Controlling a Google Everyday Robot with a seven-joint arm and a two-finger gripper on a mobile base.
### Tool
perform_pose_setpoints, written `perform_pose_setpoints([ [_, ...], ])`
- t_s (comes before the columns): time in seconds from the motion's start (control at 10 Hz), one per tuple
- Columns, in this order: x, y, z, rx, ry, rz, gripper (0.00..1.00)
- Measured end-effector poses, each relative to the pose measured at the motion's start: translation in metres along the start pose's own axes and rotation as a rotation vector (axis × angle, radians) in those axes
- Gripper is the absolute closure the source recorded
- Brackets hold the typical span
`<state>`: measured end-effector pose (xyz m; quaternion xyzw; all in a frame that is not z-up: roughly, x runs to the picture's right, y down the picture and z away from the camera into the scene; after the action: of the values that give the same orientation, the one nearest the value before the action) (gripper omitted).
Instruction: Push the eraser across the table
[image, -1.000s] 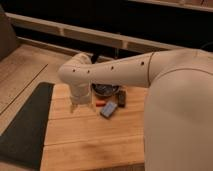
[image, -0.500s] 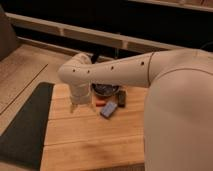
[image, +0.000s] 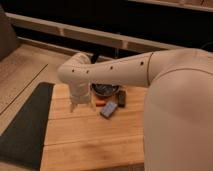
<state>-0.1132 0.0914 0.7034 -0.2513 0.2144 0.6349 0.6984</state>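
The eraser (image: 121, 98), a small black bar, lies on the light wooden table (image: 90, 145) just right of a dark bowl. My white arm reaches in from the right, bends at the elbow and points down to the table's left part. The gripper (image: 76, 106) hangs at its lower end, well above the wood and well left of the eraser. It stands open, nothing is held in it, and it touches no object. The arm's bulk hides the table's right side.
A dark bowl (image: 105, 90) stands behind a thin red-orange item (image: 100, 102) and a blue-grey block (image: 108, 110), all between gripper and eraser. A dark grey mat (image: 25, 125) lies on the floor left of the table. A dark wall with a pale rail runs behind.
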Motion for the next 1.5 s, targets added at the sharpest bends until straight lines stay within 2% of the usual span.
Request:
perform_pose_setpoints([
  [0.2, -0.032, 0.005, -0.023, -0.034, -0.147, -0.087, 0.35],
  [0.4, -0.041, -0.014, -0.042, -0.041, -0.233, -0.130, 0.35],
  [0.7, -0.041, -0.011, -0.044, -0.045, -0.239, -0.140, 0.35],
  [0.9, -0.041, -0.016, -0.041, -0.034, -0.236, -0.137, 0.37],
  [1.0, -0.039, -0.022, -0.032, -0.024, -0.225, -0.129, 0.44],
  [1.2, -0.039, -0.069, -0.006, 0.017, -0.192, -0.052, 0.66],
  [1.5, -0.045, -0.127, 0.018, 0.041, -0.176, 0.041, 0.95],
])
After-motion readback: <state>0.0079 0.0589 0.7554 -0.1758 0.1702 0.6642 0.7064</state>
